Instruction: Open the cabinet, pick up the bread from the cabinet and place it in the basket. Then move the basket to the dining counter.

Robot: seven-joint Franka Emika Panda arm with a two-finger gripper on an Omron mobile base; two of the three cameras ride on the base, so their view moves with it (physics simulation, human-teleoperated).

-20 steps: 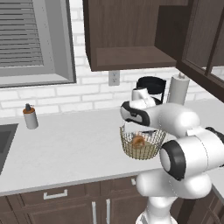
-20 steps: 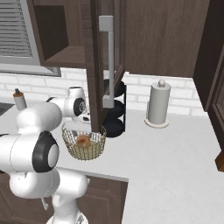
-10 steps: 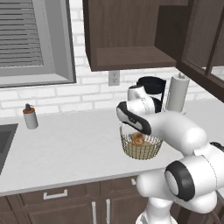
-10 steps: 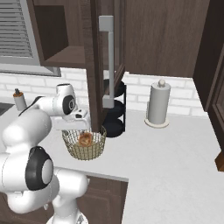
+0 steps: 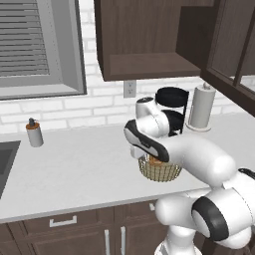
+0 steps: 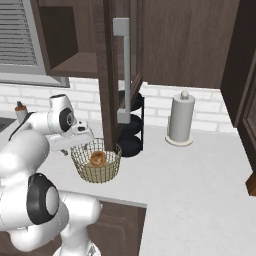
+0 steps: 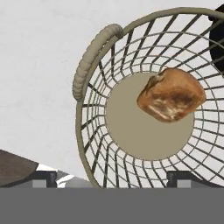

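Observation:
The wire basket (image 7: 131, 131) stands on the grey worktop (image 5: 79, 169) with the bread (image 7: 171, 94) lying inside it, off centre on its tan bottom. My gripper (image 7: 113, 178) hangs open just above the basket's near rim. One fingertip (image 7: 43, 177) is outside the rim and the other sits over the inside. From the right, the basket (image 6: 96, 162) and bread (image 6: 97, 158) sit below the open cabinet door (image 6: 122, 70). The cabinet (image 5: 149, 64) stands open. My arm covers part of the basket (image 5: 159, 170). The dining counter is out of view.
A paper towel roll (image 6: 180, 120) and a black tiered stand (image 5: 172, 112) stand behind the basket near the wall. A small bottle (image 5: 34, 133) sits at the left near the sink (image 5: 5, 159). The open door's handle hangs right above the basket.
My hand has risen and shifted left, from above the basket to its left rim. The jaws stayed open. The basket has not moved, but the bread has turned and shifted a little inside it.

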